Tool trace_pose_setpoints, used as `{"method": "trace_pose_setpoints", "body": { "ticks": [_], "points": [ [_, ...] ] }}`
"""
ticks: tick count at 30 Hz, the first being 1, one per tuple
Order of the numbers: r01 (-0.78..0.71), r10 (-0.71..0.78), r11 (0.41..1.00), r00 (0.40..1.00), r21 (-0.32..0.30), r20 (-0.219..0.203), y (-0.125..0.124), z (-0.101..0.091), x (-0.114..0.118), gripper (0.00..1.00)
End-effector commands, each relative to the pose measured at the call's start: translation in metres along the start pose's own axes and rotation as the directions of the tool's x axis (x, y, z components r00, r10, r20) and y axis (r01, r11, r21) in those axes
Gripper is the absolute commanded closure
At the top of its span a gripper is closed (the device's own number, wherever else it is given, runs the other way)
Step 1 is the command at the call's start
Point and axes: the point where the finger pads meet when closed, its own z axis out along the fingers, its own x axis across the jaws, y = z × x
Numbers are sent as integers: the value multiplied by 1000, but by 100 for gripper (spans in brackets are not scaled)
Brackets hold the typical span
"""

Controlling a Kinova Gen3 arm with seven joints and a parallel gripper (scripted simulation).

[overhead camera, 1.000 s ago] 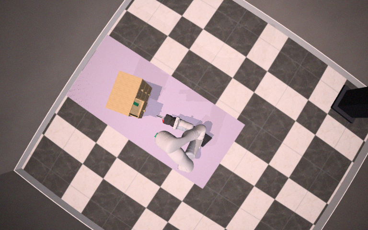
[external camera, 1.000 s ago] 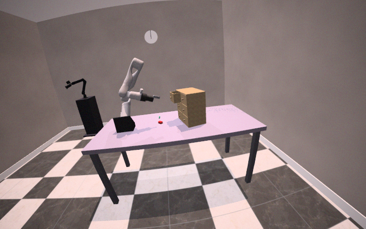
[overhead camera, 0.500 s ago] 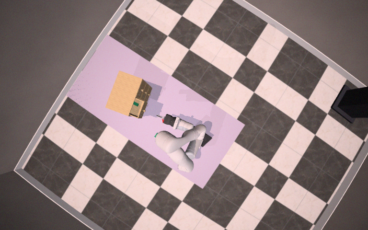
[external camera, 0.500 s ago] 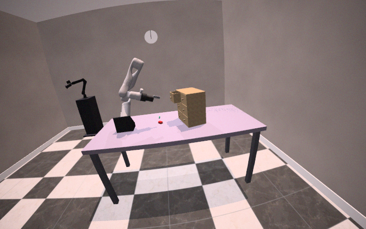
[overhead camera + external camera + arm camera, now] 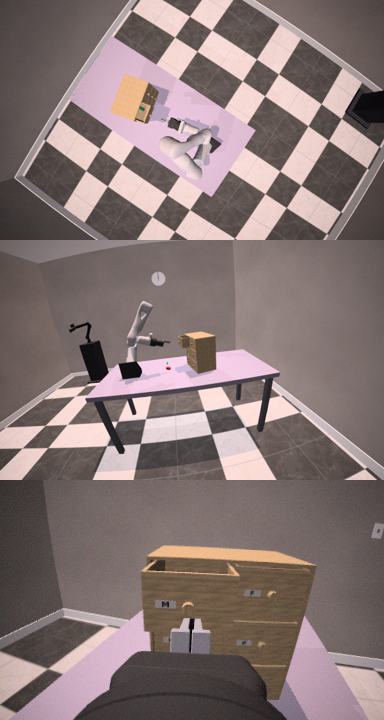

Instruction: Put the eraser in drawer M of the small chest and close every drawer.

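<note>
Grey gripper (image 5: 190, 639) fully closed, empty, facing M drawer (image 5: 187, 602).

Wooden chest (image 5: 204, 351) stood upright on table; its top M drawer (image 5: 187, 597) was pulled partly out, green eraser (image 5: 142, 108) lying inside.

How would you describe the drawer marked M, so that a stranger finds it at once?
Find the wooden chest on the purple table. In the wrist view, look at its top row, left side: the drawer with a small grey M label. It alone stands pulled out; its neighbours sit pushed in.
</note>
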Motion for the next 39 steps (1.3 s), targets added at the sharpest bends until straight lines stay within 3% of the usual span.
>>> {"method": "trace_pose_setpoints", "body": {
  "ticks": [1, 11, 39],
  "points": [
    [-5, 5, 1000, 1000, -10, 4, 2, 14, -3, 100],
    [12, -12, 1000, 1000, -9, 5, 0, 41, -3, 100],
    [13, -13, 1000, 1000, -12, 15, 1, 45, -7, 100]
  ]
}}
